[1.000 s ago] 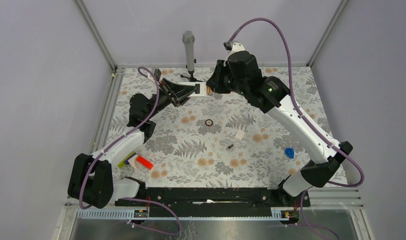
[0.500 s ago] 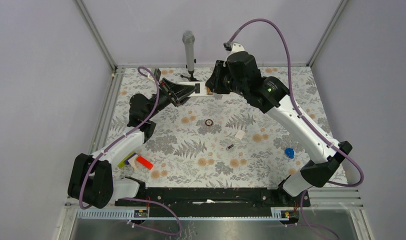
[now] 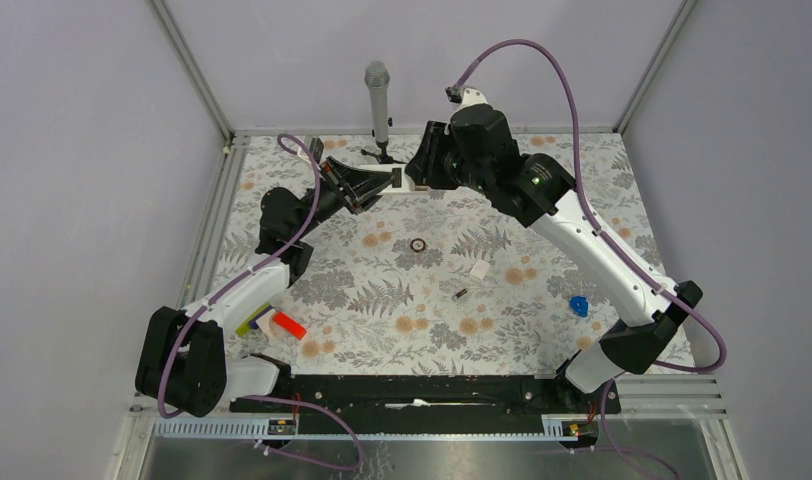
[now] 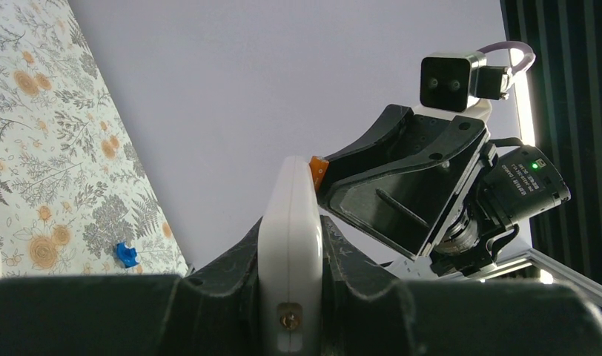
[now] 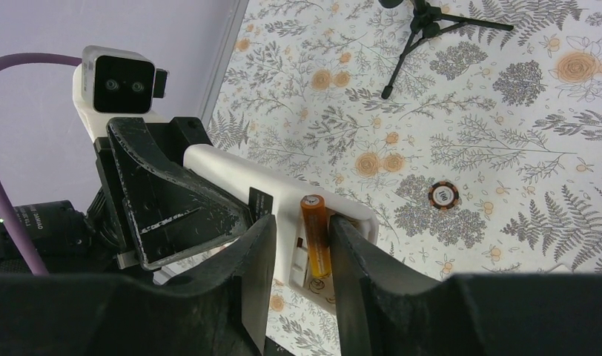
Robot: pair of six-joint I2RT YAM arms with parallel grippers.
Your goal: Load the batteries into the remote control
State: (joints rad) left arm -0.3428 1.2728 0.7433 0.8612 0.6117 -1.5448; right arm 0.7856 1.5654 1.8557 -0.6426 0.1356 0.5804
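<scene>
Left fingers [image 4: 227,259] clamp the remote [image 4: 289,222] tight, edge-up in the air just beside the mic stand [image 3: 380,105], its open back offered for loading. Right fingers [image 5: 235,256] straddle a battery [image 5: 315,236] standing in it, parted and seemingly clear of it, letting it seat

Two batteries show: one battery [image 5: 315,236] in the single remote control [image 5: 239,174], a second battery [image 3: 460,294] lying near the middle of the surface [image 3: 362,290]. The surface also carries one dark ring [image 3: 418,245], one small white piece [image 3: 479,269], one blue piece [image 3: 579,306], one microphone stand [image 3: 379,100] at its far edge and one red-and-white block [image 3: 280,323] by its near left corner.
</scene>
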